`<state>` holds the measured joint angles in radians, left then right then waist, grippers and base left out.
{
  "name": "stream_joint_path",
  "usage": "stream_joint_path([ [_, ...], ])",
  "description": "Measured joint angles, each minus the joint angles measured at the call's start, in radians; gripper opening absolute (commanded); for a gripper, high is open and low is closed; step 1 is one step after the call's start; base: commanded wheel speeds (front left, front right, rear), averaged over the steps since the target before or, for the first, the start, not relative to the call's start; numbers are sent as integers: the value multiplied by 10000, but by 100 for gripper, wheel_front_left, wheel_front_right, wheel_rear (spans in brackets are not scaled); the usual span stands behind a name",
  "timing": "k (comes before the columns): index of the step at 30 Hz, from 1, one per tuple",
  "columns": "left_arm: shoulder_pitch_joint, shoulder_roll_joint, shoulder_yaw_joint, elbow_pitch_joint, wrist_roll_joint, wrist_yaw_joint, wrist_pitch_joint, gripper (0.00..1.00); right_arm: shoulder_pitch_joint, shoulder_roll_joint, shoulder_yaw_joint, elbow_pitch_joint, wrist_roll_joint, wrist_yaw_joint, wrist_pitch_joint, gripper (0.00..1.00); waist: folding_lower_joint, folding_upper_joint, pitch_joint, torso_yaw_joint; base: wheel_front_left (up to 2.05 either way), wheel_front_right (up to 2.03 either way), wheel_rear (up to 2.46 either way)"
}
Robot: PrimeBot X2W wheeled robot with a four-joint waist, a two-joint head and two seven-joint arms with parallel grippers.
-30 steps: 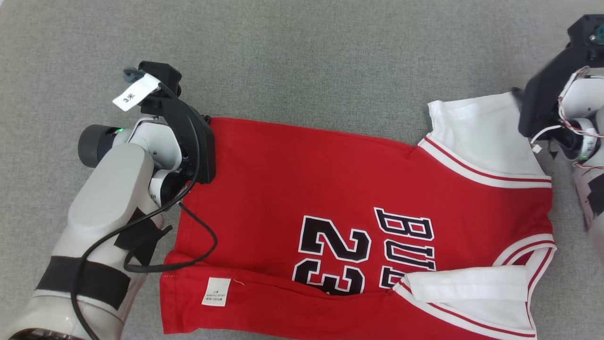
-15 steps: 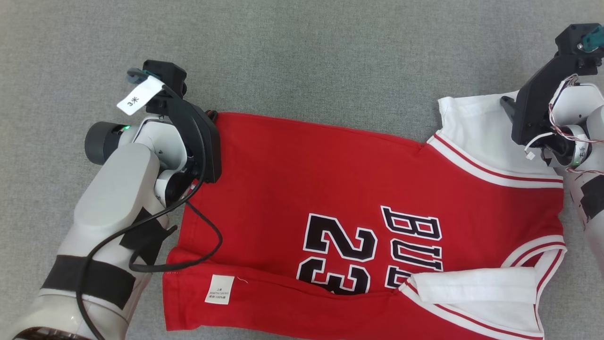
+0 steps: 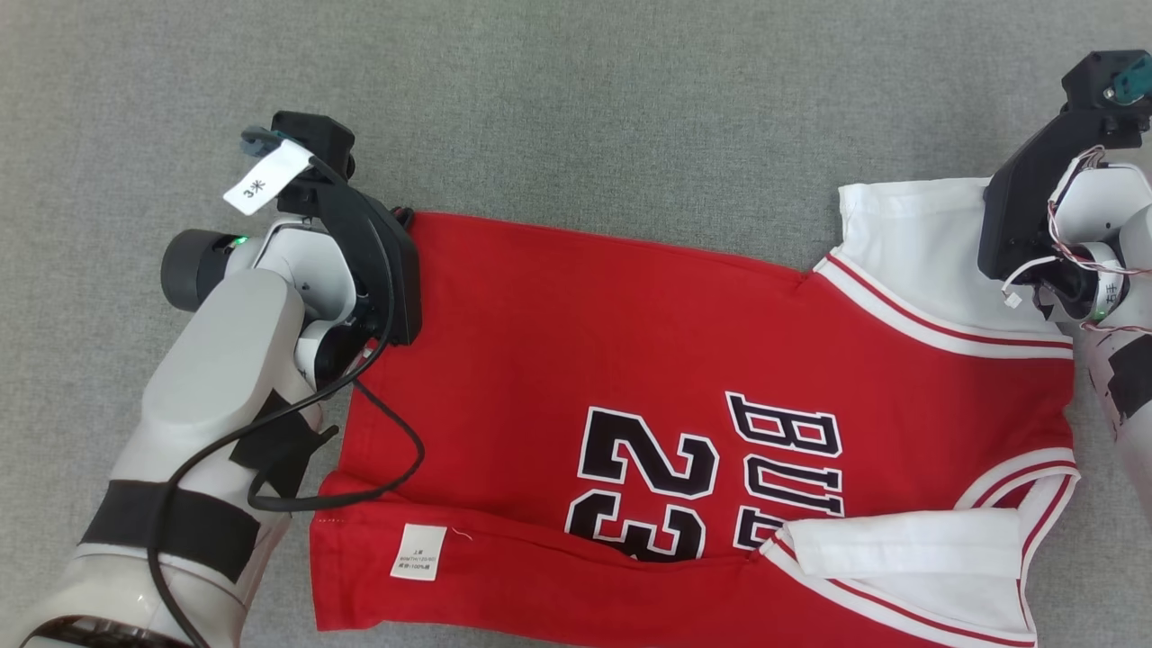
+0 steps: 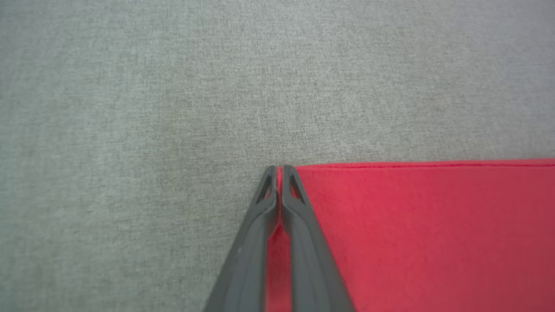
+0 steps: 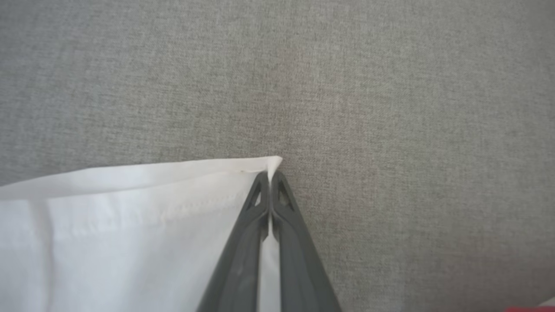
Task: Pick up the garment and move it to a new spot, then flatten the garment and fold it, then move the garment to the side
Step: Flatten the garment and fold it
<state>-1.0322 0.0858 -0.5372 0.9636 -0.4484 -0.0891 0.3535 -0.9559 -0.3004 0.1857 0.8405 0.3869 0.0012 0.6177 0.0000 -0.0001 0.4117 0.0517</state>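
Red jersey cloth with white sleeves: the garment [image 3: 648, 342] lies spread on the grey fabric surface [image 3: 576, 108], hem toward our left, shoulders toward our right, the black 23 [image 3: 643, 490] facing up. On the left wrist view, our left claw [image 4: 279, 170] has its two dark fingers pressed together with a sliver of red cloth nipped between them. That's the far hem corner, and the rest of the red panel runs off to the right of the fingers. Over on the right wrist view, our right claw [image 5: 269, 174] is pinched tight as well, and a little tip of white fabric pokes out past the fingertips: the far corner of the white sleeve [image 3: 909, 243]. Both far corners gripped, one in each claw! Along the near edge a red strip is folded over, showing a care label [image 3: 423, 552], and the second sleeve [image 3: 900, 544] lies folded across the lower right.
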Motion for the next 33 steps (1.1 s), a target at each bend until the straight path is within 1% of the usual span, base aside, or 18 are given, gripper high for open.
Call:
stream_joint_path([
  [14, -8, -38, -4, 412, -8, -4, -604, 0, -152, 27, -203, 297, 6, 25, -1103, 0, 1, 1, -573, -58, 0, 0, 0],
  [16, -3, -46, -2, 472, -10, -6, -734, 0, -143, 38, -234, 316, 84, 104, -1266, 0, 2, 1, -675, -63, 0, 0, 0],
  [19, 38, -94, -15, 479, -31, -86, -941, 0, 85, 52, -272, 274, 226, 384, -1519, 0, 1, 1, -845, -59, 0, 0, 0],
  [21, 136, -115, -65, 458, -31, -96, -1120, 0, 471, 48, -290, 217, 286, 583, -1661, 0, 1, 2, -969, -50, 0, 0, 0],
  [24, 600, -130, -198, 393, -35, -178, -1440, 0, 1188, 29, -288, -25, 384, 782, -1929, 0, 1, 1, -1177, -28, 0, 0, 0],
  [28, 1398, -81, -280, 232, -48, -265, -1906, 0, 1986, 33, -288, -458, 525, 936, -2309, 0, 0, 1, -1501, -13, 0, 0, 0],
  [33, 2092, 161, -412, 27, -54, -272, -2391, 0, 3187, 8, -280, -1256, 809, 1062, -2560, 0, 0, 1, -1959, -22, 0, 0, 0],
])
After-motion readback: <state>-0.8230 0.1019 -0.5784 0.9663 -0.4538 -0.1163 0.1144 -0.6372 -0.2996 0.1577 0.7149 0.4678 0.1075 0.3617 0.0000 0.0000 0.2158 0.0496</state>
